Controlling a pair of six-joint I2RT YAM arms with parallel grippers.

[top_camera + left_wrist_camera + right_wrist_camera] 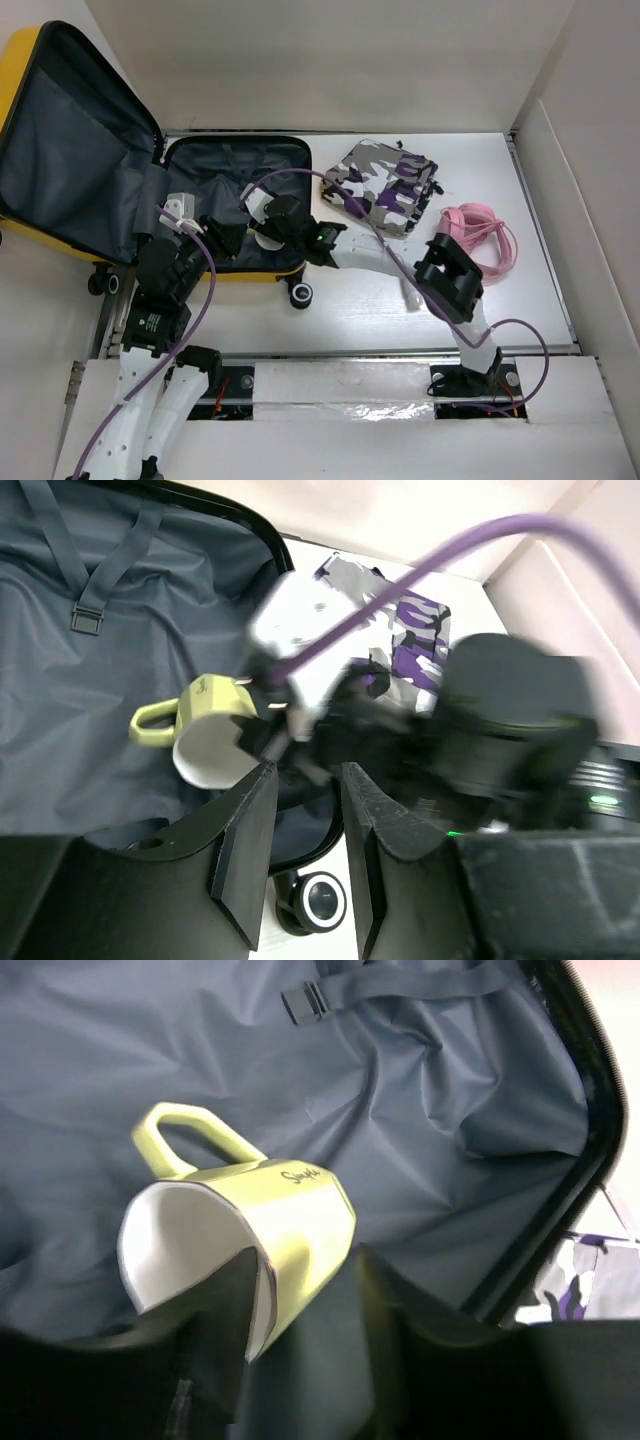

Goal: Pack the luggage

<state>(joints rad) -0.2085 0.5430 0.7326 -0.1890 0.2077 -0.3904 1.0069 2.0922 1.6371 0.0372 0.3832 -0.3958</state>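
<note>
The yellow luggage (pixel 22 75) lies open at the back left, lid propped up, dark grey lining (pixel 430 1090) showing. A yellow-green mug (pixel 280 1220) lies tilted on its side over the lining, near the case's front edge; it also shows in the left wrist view (pixel 205 735) and in the top view (pixel 262 240). My right gripper (pixel 305 1280) is open, one finger inside the mug's mouth, the other clear of its outer wall. My left gripper (pixel 305 780) is open and empty above the case's near rim, just left of the right gripper (pixel 270 222).
A purple camouflage pouch (pixel 390 185) lies right of the case, and a pink coiled item (pixel 480 235) lies further right. A caster wheel (pixel 322 902) sticks out under the case's near edge. A strap buckle (pixel 303 1002) lies on the lining. White walls enclose the table.
</note>
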